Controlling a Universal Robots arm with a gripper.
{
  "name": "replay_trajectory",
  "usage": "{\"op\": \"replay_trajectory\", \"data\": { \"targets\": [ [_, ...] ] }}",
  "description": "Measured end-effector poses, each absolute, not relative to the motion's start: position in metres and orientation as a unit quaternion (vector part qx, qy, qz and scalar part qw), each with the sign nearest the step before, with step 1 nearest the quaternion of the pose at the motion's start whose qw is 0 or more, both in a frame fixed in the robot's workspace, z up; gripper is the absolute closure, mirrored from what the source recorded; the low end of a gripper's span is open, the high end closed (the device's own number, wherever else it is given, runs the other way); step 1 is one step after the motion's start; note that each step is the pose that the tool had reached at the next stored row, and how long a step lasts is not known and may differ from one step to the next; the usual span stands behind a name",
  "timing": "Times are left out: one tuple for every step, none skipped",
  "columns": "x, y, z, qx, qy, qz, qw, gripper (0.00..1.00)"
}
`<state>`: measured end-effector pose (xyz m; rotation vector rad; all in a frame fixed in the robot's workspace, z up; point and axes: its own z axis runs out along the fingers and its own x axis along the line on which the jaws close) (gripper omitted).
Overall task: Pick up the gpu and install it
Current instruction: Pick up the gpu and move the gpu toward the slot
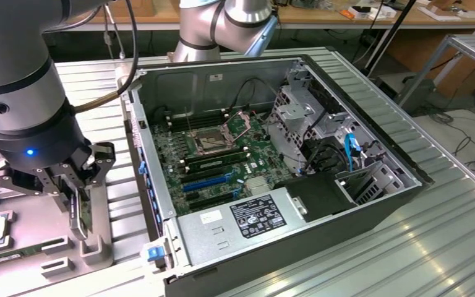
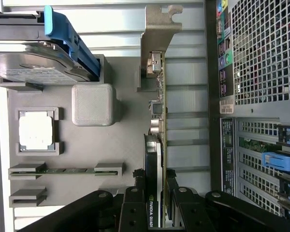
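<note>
The gpu (image 2: pixel 153 154) stands on edge over the grey parts tray (image 2: pixel 116 145), with its silver end bracket (image 2: pixel 157 29) at the far end from the wrist. My gripper (image 2: pixel 155 212) is shut on the gpu, with a black finger (image 2: pixel 134 208) pressed against each face of the card. In the exterior view my gripper (image 1: pixel 71 185) hangs over the tray (image 1: pixel 97 247) at the exterior view's left, beside the open computer case (image 1: pixel 303 154). The thin card (image 1: pixel 76 213) points down between the fingers. Whether its lower edge still rests in the tray holder I cannot tell.
On the tray lie a silver hard drive (image 2: pixel 34 63) with a blue bracket, a processor chip (image 2: pixel 36 133) and a long green memory stick (image 2: pixel 63 170). Inside the case the motherboard (image 1: pixel 213 154) shows blue expansion slots (image 1: pixel 205 182). The case's perforated rear panel (image 2: pixel 261 72) is close beside the card.
</note>
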<state>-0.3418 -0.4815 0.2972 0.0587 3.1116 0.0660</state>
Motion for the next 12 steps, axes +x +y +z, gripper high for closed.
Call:
{"op": "replay_trajectory", "data": {
  "targets": [
    [-0.342,-0.482,0.298,0.019,0.999,0.021,0.014,0.73],
    [-0.342,-0.482,0.299,0.019,0.999,0.021,0.014,0.73],
    [-0.342,-0.482,0.3,0.019,0.999,0.021,0.015,0.73],
    [-0.342,-0.482,0.302,0.019,0.999,0.021,0.014,0.73],
    [-0.342,-0.482,0.303,0.019,0.999,0.021,0.015,0.73],
    [-0.342,-0.482,0.303,0.019,0.999,0.021,0.015,0.73],
    [-0.342,-0.482,0.305,0.019,0.999,0.021,0.015,0.73],
    [-0.342,-0.482,0.305,0.019,0.999,0.021,0.015,0.73],
    [-0.342,-0.482,0.306,0.019,0.999,0.021,0.015,0.73],
    [-0.342,-0.482,0.307,0.019,0.999,0.021,0.015,0.73],
    [-0.342,-0.482,0.307,0.019,0.999,0.021,0.015,0.73],
    [-0.342,-0.482,0.308,0.019,0.999,0.021,0.015,0.73]
  ]
}}
